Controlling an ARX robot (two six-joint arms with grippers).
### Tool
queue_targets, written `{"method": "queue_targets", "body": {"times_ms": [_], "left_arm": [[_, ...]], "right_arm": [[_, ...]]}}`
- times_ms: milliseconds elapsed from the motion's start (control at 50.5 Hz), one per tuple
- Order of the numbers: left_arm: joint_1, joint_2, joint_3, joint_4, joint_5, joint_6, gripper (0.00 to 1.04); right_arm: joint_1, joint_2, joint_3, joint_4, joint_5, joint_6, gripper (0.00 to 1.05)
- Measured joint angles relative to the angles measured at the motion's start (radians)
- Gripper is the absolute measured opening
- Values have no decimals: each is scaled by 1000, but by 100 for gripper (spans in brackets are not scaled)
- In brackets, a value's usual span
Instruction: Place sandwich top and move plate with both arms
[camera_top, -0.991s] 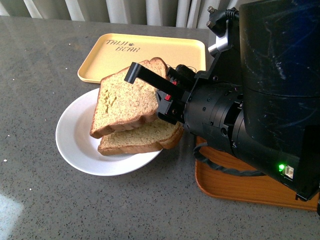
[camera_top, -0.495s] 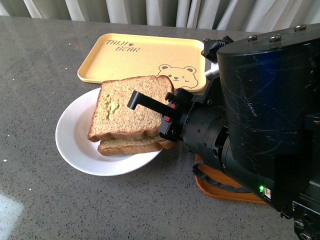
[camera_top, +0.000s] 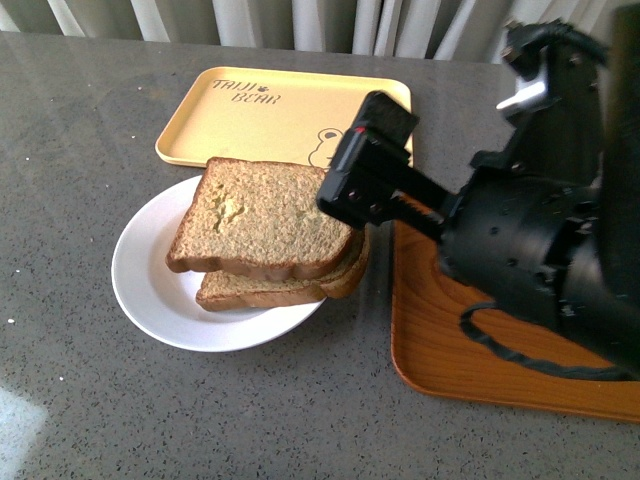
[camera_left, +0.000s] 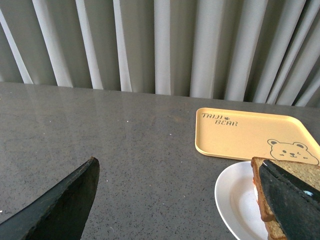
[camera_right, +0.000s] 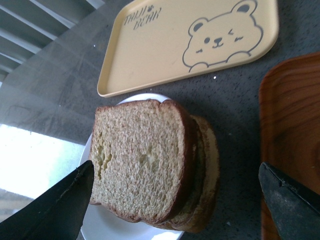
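The right pincer (camera_top: 365, 160) hangs released and empty, the sandwich top (camera_top: 260, 215) just below and left of it, stacked on a lower slice (camera_top: 270, 290) on the white plate (camera_top: 140, 270), with the yellow tray (camera_top: 250, 110) lettered "TAIJI BEAR" beyond, while the left pincer (camera_left: 177, 200) gapes empty too.
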Motion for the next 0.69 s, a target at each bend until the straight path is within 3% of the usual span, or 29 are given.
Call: {"method": "queue_targets", "body": {"times_ms": [158, 317, 357, 396, 456, 555, 693], "left_arm": [[0, 0, 0, 0, 0, 0, 96], [0, 0, 0, 0, 0, 0, 96], [0, 0, 0, 0, 0, 0, 96], [0, 0, 0, 0, 0, 0, 96], [0, 0, 0, 0, 2, 0, 96], [0, 0, 0, 0, 0, 0, 96], [0, 0, 0, 0, 0, 0, 96]], "right_arm": [[-74, -189, -72, -83, -37, -73, 96], [-211, -476, -145, -222, -130, -168, 96], [-215, -496, -163, -180, -64, -224, 93], [-223, -517, -200, -59, 53, -310, 86], [-239, -539, -246, 55, 145, -455, 77], [-291, -609, -319, 90, 148, -637, 60], [-357, -734, -395, 39, 75, -728, 31]]}}
